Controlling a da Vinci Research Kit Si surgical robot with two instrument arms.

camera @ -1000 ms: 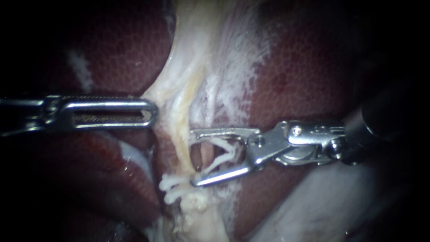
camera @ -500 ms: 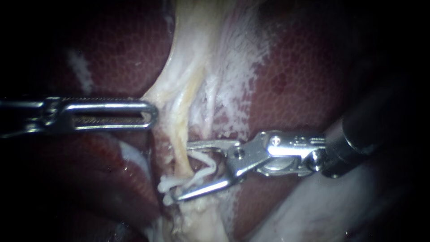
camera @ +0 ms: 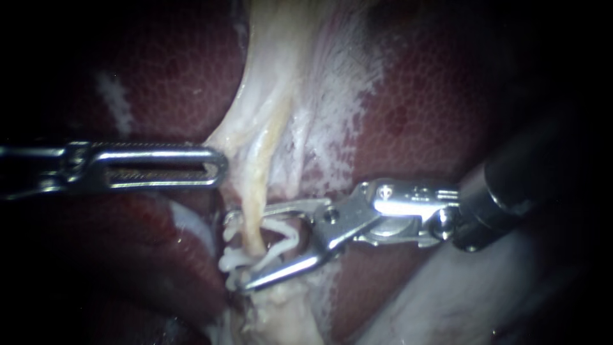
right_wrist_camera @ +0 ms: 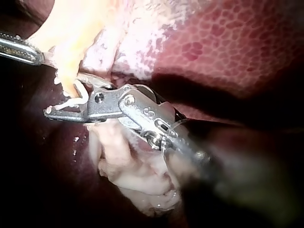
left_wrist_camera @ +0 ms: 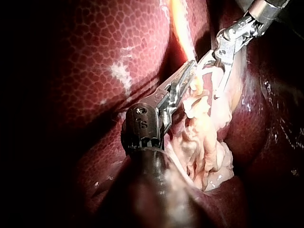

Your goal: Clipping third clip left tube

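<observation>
Seen through the endoscope, the right instrument (camera: 237, 249) reaches in from the right edge to the lower centre of the frame. Its pincer stands wide apart and carries a white clip (camera: 281, 233) between its two jaws. That pincer straddles the left tube (camera: 258, 185), a yellowish strand that runs down from the top centre and passes between the jaws inside the open clip. More white clip ends (camera: 230, 260) show on the tube beside the tip of the lower jaw.

From the left edge, at mid-height, the left instrument (camera: 219, 167) lies level. Its slotted pincer is closed on the edge of the pale tissue (camera: 223, 137), which is drawn to a point at the tip.

Dark red liver (camera: 434, 108) fills both sides of the frame. In the left wrist view, the left instrument (left_wrist_camera: 191, 67) meets the same pale tissue, with the right instrument just ahead of it.
</observation>
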